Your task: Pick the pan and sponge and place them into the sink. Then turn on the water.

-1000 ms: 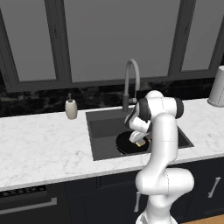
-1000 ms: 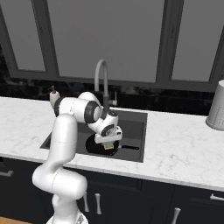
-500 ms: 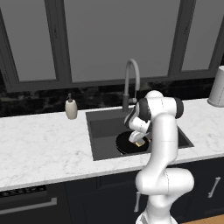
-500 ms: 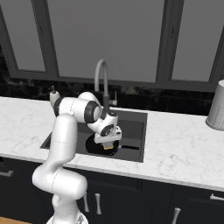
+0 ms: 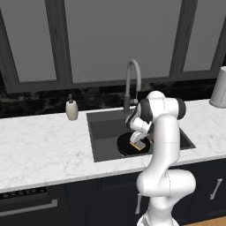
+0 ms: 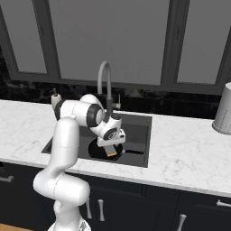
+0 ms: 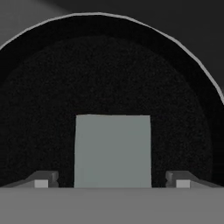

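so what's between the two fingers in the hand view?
The sponge, grey-green face up, lies between the fingers with a gap on each side, resting inside the black pan.

The sink [image 5: 99, 137] is set in the table [image 5: 39, 150], with the faucet [image 5: 131, 79] behind its back edge and the soap dispenser [image 5: 71, 108] on the table by its back left corner. The pan [image 5: 125, 145] lies in the sink near the front edge, the sponge [image 7: 112, 151] inside the pan, and the hand [image 7: 112, 180] just above the sponge, one fingertip on each side and apart from it. A canister [image 6: 224, 111] stands on the table, well to the right of the sink.
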{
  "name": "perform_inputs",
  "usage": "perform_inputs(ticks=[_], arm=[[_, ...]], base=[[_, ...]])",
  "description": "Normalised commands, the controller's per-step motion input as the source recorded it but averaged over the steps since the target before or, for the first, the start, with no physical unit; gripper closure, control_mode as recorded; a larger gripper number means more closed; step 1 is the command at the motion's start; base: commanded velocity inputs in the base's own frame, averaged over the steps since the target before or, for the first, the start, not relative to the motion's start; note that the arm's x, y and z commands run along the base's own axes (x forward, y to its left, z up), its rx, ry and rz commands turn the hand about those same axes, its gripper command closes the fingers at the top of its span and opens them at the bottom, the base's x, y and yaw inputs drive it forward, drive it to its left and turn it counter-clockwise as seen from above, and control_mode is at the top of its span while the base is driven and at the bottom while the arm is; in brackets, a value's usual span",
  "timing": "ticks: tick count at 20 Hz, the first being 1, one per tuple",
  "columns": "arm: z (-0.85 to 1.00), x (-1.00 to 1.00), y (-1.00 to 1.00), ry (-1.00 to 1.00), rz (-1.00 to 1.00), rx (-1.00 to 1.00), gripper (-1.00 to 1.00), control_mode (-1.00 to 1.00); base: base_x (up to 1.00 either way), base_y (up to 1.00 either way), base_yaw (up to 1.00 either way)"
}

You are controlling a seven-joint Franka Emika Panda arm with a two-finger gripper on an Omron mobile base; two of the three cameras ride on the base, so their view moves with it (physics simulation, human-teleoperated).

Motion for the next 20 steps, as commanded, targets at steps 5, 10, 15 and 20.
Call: perform_inputs(ticks=[5,10,15,20], arm=[[0.23,-0.13,0.0,-0.09,0.0,0.0,-1.0,-1.0],[0.41,-0.6,-0.2,-0.15,-0.01,0.02,-1.0,-1.0],[0.51,-0.67,-0.21,-0.07,-0.03,0.05,-1.0,-1.0],[0.63,-0.51,-0.12,-0.03,-0.05,0.01,-1.0,-1.0]], base=[[0.0,0.0,0.0],[0.0,0.0,0.0],[0.0,0.0,0.0],[0.0,0.0,0.0]])
